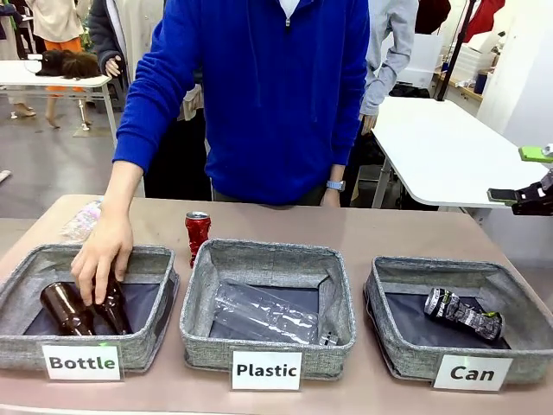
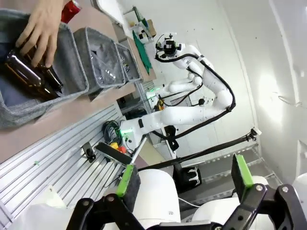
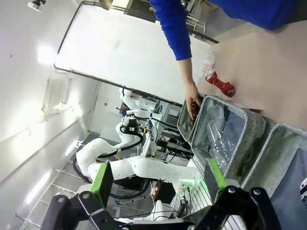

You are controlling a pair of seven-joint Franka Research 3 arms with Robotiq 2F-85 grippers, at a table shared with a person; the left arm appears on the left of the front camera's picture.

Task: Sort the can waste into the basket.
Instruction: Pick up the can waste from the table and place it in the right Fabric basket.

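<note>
A red can (image 1: pixel 198 232) with a silver top stands upright on the table just behind the middle basket. A dented black-and-silver can (image 1: pixel 462 313) lies inside the grey basket signed "Can" (image 1: pixel 406 350) at the right. My right gripper (image 1: pixel 518 175) hovers open at the far right edge, above and beyond that basket. In the right wrist view its fingers (image 3: pixel 158 184) stand wide apart with nothing between them, and the red can (image 3: pixel 221 85) sits farther off than the Can basket (image 3: pixel 288 143). My left gripper (image 2: pixel 184 177) is open and empty, well away from the baskets.
A person in a blue top stands at the far side, one hand (image 1: pixel 102 255) on the brown bottles (image 1: pixel 67 309) in the "Bottle" basket (image 1: pixel 22 346). The "Plastic" basket (image 1: pixel 203 341) holds a clear bottle (image 1: pixel 263 316). A crumpled clear bottle (image 1: pixel 82 220) lies at the table's far left.
</note>
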